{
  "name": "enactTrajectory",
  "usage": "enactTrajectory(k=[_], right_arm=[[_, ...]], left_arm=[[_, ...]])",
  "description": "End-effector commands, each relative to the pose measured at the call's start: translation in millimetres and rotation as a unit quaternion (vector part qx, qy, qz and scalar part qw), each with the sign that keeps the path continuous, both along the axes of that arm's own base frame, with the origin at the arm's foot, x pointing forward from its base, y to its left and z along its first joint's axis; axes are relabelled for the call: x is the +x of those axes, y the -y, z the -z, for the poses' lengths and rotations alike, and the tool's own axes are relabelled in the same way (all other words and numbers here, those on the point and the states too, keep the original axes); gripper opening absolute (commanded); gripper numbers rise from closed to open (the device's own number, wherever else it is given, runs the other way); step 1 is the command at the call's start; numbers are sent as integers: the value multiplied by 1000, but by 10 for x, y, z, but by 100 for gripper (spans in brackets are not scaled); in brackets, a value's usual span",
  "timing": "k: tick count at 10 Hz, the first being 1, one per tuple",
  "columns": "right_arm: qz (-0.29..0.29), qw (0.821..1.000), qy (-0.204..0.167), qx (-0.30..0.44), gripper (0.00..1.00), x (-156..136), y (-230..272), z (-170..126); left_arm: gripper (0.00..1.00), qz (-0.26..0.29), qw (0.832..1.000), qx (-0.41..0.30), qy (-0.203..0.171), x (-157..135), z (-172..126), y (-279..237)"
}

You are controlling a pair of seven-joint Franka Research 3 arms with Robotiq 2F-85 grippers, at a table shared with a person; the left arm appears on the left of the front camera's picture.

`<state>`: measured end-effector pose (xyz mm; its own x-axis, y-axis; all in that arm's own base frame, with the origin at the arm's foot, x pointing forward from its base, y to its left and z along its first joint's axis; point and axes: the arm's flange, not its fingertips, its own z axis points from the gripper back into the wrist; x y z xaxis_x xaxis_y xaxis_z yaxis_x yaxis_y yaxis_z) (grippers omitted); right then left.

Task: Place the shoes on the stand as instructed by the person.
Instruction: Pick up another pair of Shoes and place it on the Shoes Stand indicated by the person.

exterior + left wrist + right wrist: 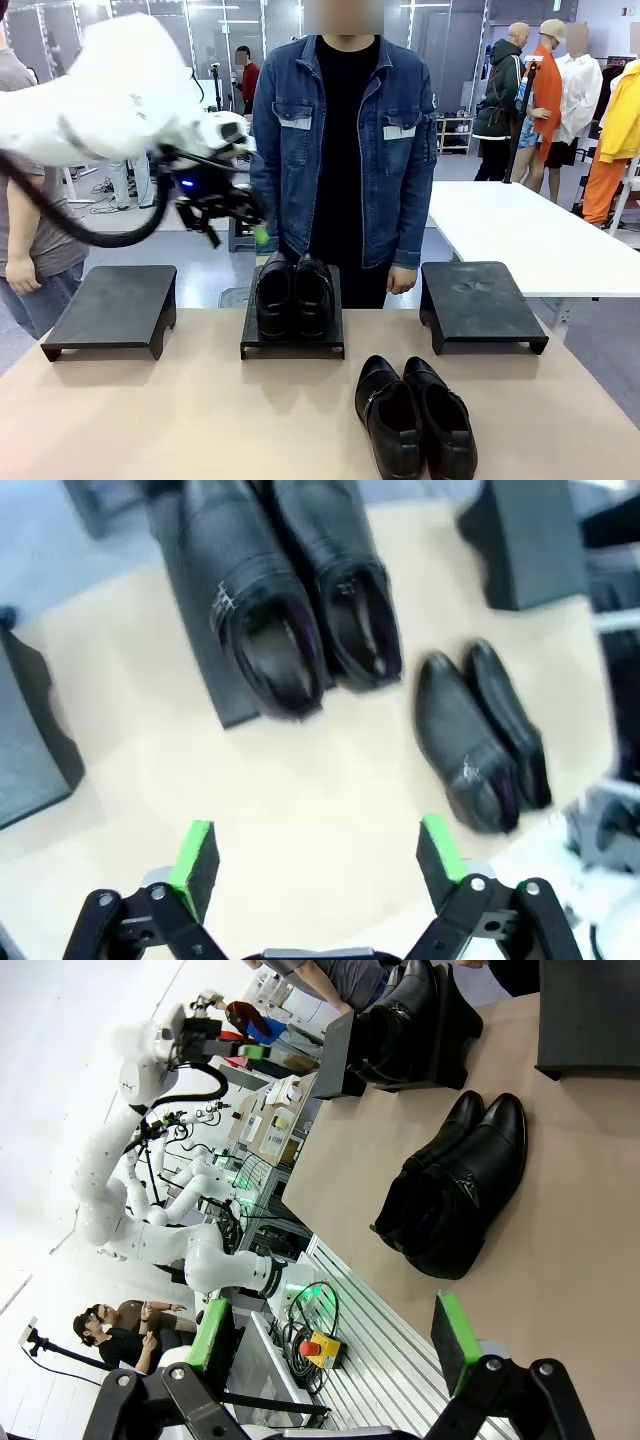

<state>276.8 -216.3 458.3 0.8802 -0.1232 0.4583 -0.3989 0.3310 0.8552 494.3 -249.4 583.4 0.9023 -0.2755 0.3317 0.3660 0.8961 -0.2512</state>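
One pair of glossy black shoes [292, 295] stands side by side on the middle black stand [292, 349], right in front of the person [345, 150] in a denim jacket. A second black pair [415, 415], with a strap across the top, lies on the tan table at the near right. My left gripper [258, 232] hangs open in the air above and left of the middle stand. In its wrist view the left gripper [318, 852] has nothing between its green pads, with both pairs [290, 590] [480, 740] below. My right gripper [332, 1340] is open and empty near the strapped pair [460, 1190].
Bare black stands sit at the table's far left [112, 305] and far right [480, 300]. A white table [520, 235] stands behind at the right. A bystander [30, 250] stands at the left edge. The table's near left is bare.
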Motion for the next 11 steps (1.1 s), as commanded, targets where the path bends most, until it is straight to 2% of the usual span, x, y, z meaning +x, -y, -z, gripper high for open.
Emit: enactTrajectory(k=[1,3,5,7,8,10,11], right_arm=[[-2,1000,8,2,100,-12,16,-20],[-2,1000,8,2,100,-12,16,-20],[-2,1000,8,2,100,-12,16,-20],[-2,1000,8,2,100,-12,16,-20],[-2,1000,8,2,100,-12,16,-20],[-2,1000,8,2,100,-12,16,-20],[-2,1000,8,2,100,-12,16,-20]], left_arm=[[100,40,997,-52,-41,-269,107,-970],[100,72,988,-129,-36,-488,207,-1725],[100,78,972,-222,-19,-724,436,-2457],[100,69,947,-313,-9,-1025,808,-3241],[100,94,931,-354,-9,-1177,999,-3544],[100,69,911,-405,-21,-1469,1416,-4020],[100,64,904,-421,-12,-1636,1561,-4179]])
